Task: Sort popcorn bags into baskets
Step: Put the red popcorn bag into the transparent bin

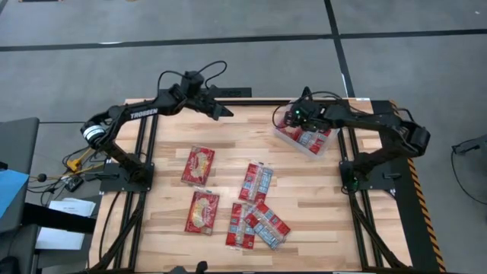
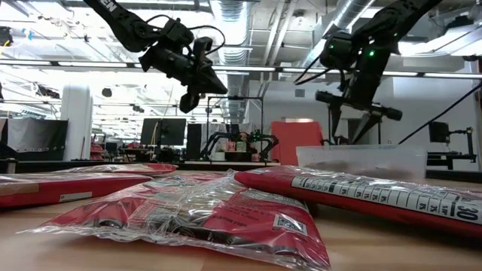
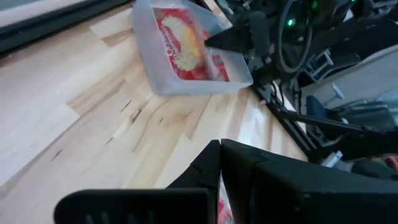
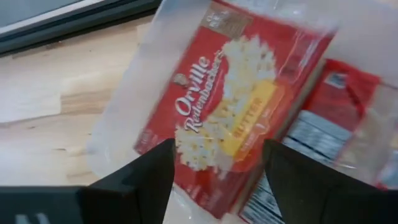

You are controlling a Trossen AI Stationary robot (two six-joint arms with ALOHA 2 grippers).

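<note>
Over the far left part of the desk [image 1: 167, 164], the left claw [image 1: 223, 112] hangs in the air with its fingers drawn together on nothing, bare wood below it and open room between it and the packets nearer the front. Its arm carries the white word "TROSSEN". Two popcorn bags with yellow-cream ovals [image 1: 198, 165] [image 1: 203, 211] lie flat and apart left of the middle, well in from the desk's left edge. Beside them, toward the centre front, a loose heap of bags with light-blue and white panels [image 1: 256, 213] overlaps, one lying a little apart toward the back. A wide strip of bare desk separates this heap from the basket [image 1: 304, 142], a clear tub set askew close to the far right corner, near the right arm's base frame. Above it the right claw [image 1: 292, 119] hovers with its fingers [image 4: 134, 180] spread apart and holding nothing. Directly below, a butter popcorn bag [image 4: 217, 115] lies in the tub, reading "Orville Redenbacher's" and "BUTTER", beside another red packet [image 4: 329, 124] with a white printed panel.
</note>
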